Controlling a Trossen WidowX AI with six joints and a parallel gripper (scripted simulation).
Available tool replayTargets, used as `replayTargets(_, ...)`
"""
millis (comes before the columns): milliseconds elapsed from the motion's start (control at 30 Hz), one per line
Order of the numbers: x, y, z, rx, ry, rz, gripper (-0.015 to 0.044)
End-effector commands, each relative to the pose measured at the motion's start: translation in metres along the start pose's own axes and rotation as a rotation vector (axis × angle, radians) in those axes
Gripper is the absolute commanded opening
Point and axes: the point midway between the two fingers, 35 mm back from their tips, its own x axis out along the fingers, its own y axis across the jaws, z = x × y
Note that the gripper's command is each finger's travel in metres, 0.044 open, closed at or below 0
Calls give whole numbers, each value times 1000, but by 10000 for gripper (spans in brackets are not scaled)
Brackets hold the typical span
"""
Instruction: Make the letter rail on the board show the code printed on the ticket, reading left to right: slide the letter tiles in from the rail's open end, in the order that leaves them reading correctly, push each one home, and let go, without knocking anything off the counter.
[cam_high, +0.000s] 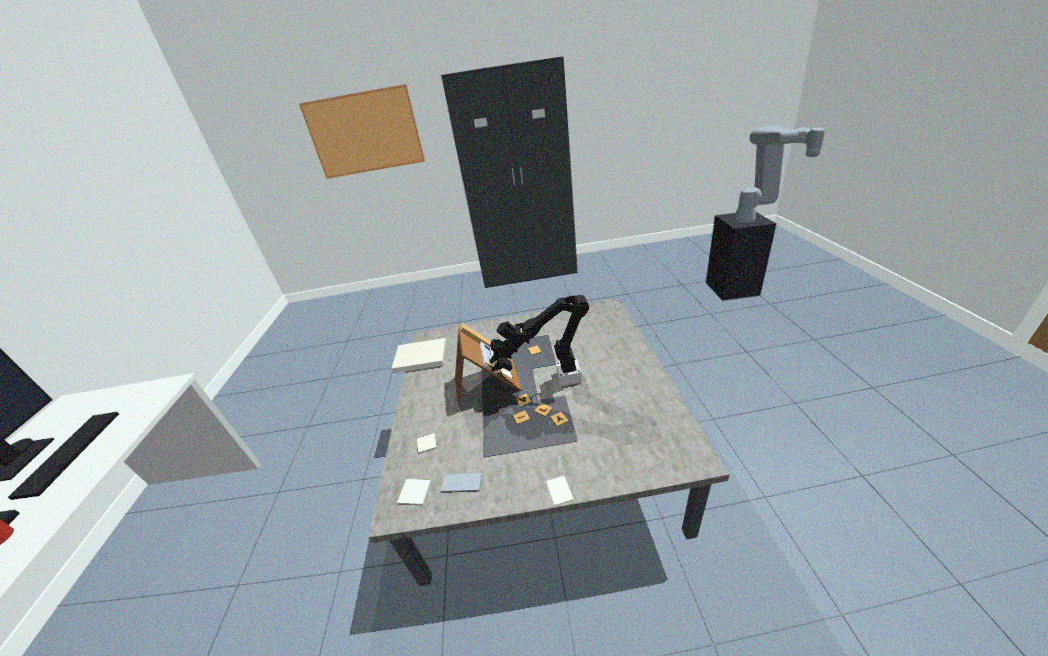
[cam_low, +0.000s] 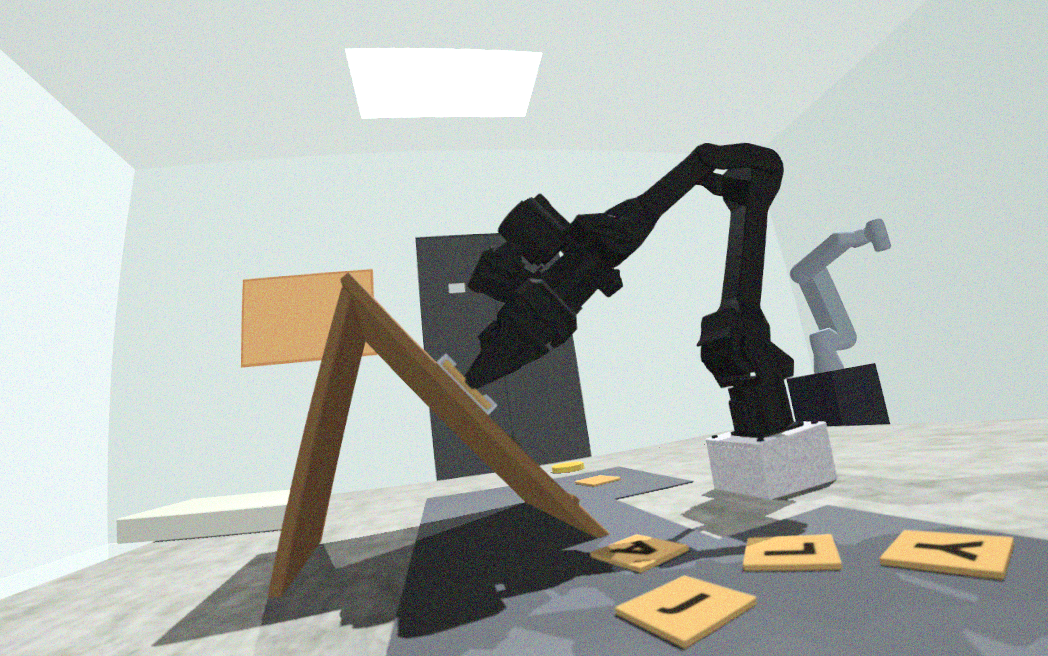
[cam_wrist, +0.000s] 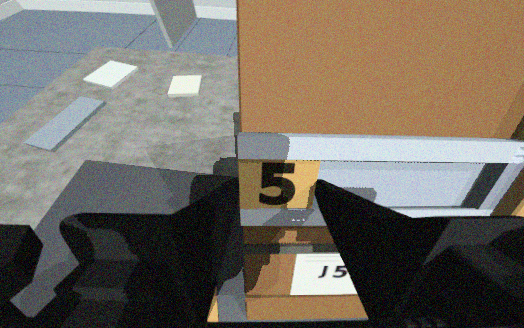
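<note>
My gripper (cam_high: 498, 363) (cam_low: 470, 384) (cam_wrist: 277, 184) is shut on the tile marked 5 (cam_wrist: 276, 175). The tile reads upright and lies between the two bars of the pale rail (cam_wrist: 400, 148), at its left end. The rail right of it shows no tile. The rail is on the slanted board (cam_high: 473, 345) (cam_wrist: 380, 65). The ticket (cam_wrist: 320, 285) below reads "J 5"; my right finger hides the rest. On the mat lie tile J (cam_low: 684, 609) (cam_high: 521, 416), tile A (cam_low: 638, 550), a tile marked L or 7 (cam_low: 790, 553) and tile Y (cam_low: 947, 552).
Another tile (cam_high: 534, 350) (cam_low: 597, 480) lies on the mat's far part (cam_low: 649, 481), near a yellow piece (cam_low: 567, 467). A cream slab (cam_high: 419, 354) lies behind the board. White pads (cam_high: 413, 492) (cam_high: 559, 490) and a blue-grey slab (cam_high: 460, 482) lie toward the counter's near edge.
</note>
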Motion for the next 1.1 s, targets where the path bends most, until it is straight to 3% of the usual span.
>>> replayTargets(0,0,-2,1,-3,-1,2,0)
replayTargets(1067,0,-18,2,-5,-1,1,0)
